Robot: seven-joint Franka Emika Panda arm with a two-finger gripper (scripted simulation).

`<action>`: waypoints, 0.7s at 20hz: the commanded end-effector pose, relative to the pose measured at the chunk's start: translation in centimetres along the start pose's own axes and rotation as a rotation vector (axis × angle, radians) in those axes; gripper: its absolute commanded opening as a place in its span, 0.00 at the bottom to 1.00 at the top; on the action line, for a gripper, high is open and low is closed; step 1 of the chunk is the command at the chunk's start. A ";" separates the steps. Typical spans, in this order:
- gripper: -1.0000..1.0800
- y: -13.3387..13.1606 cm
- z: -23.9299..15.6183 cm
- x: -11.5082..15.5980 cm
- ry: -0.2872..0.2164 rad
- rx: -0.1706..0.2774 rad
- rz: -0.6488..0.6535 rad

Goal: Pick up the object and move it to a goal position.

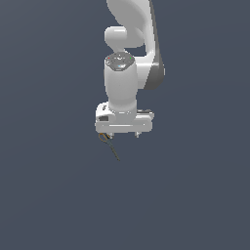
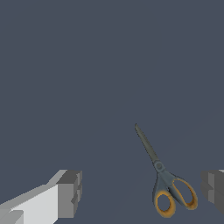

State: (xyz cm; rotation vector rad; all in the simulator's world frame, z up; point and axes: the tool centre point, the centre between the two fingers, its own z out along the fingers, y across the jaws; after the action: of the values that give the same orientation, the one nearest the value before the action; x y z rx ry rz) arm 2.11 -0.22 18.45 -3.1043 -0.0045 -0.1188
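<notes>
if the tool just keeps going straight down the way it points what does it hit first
Probably the scissors: they lie between the open tool's fingers, nearer one finger than the other. Depth is unclear, so a fingertip could reach the bare floor first.

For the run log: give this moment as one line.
phase: pre-grasp | hand: open, empty | scissors: flat, between fingers, nearer one | lifted: no

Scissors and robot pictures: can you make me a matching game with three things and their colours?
Things:
1. scissors handle loops
2. scissors blades
3. robot arm

Colours:
A. white
B. orange
C. dark grey-green

Pairs: 1-B, 2-C, 3-A

The gripper is open, and the scissors lie between its fingers, not held.
</notes>
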 end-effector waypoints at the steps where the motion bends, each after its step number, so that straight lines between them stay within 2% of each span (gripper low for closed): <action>1: 0.96 0.8 1.0 -0.3 -0.006 -0.004 -0.019; 14: 0.96 6.7 9.0 -4.2 -0.059 -0.024 -0.202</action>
State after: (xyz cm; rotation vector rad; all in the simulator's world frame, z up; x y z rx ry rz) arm -0.96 -6.03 9.85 -3.1235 -0.2851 -0.0402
